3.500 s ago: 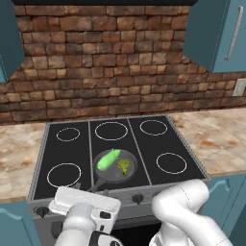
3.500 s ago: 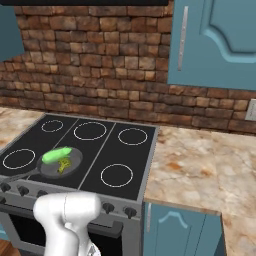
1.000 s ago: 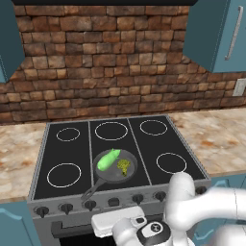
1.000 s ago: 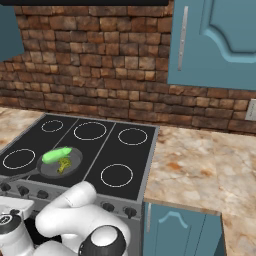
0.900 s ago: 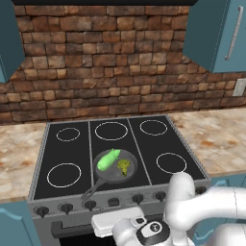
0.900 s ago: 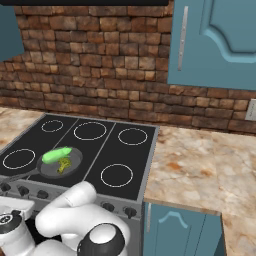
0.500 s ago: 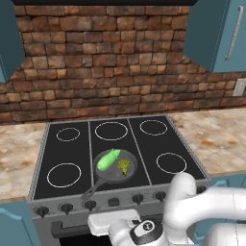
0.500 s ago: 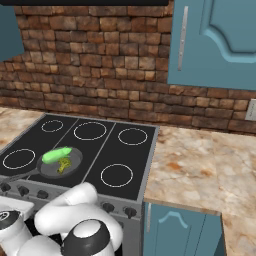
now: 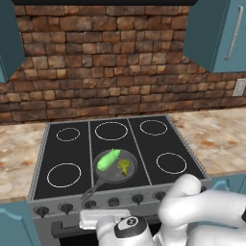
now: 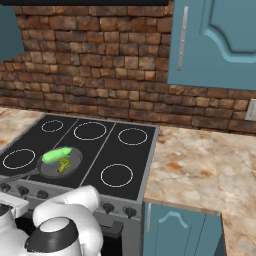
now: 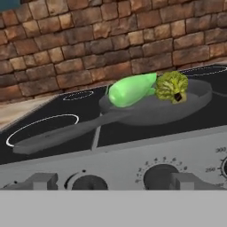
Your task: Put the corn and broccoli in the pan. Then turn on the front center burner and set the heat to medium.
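The dark grey pan (image 9: 114, 169) sits on the near half of the cooktop's middle panel, the front center burner (image 9: 135, 179), with its long handle (image 11: 62, 133) pointing at the stove's front left. The green corn (image 9: 108, 159) and the small yellow-green broccoli (image 9: 124, 166) lie side by side inside it. In the hand view the corn (image 11: 131, 90) is left of the broccoli (image 11: 171, 85). My gripper (image 9: 103, 217) hangs low in front of the stove's knob row, open and holding nothing. Its fingertips are hidden.
A row of dark knobs (image 11: 159, 176) runs along the stove's grey front panel (image 9: 144, 198), right before the hand. White-ringed burners (image 9: 64, 174) flank the pan. Stone counters (image 10: 200, 165) lie on both sides, with a brick wall behind and blue cabinets above.
My hand has crept slightly to the left along the knob row and the elbow has shifted. The pan, corn and broccoli have not moved. The jaws stay open.
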Available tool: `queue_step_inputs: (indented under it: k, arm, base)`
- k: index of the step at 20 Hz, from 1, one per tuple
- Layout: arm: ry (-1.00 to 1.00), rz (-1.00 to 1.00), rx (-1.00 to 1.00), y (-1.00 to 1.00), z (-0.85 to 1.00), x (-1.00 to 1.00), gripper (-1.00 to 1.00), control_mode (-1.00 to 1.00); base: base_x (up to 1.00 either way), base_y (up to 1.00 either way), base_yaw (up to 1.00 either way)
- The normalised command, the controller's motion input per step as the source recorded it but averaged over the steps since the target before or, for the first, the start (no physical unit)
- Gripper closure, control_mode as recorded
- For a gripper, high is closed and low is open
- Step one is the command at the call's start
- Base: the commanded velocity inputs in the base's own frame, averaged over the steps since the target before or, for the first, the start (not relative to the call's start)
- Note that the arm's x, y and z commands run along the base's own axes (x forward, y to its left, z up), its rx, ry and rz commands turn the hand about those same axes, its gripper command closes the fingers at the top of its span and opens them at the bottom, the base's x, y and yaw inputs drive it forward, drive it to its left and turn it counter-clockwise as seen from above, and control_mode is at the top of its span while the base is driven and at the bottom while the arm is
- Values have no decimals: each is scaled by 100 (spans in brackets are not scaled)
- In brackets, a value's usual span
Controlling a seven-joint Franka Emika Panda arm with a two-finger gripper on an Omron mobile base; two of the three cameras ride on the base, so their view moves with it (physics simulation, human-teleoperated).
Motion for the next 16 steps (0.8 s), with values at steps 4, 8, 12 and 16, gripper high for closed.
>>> queue_step_inputs:
  k: [4, 8, 12, 16]
  arm:
    - [-1, -1, -7, 16, -30, 0, -100, -100]
    - [-1, 3, -4, 0, -13, 3, -100, -100]
    - [0, 6, -3, 0, 0, 6, -100, -100]
    - [0, 11, -1, -1, 0, 2, -100, -100]
  base:
    - [0, 0, 0]
    - [0, 0, 0]
    - [0, 0, 0]
    - [0, 0, 0]
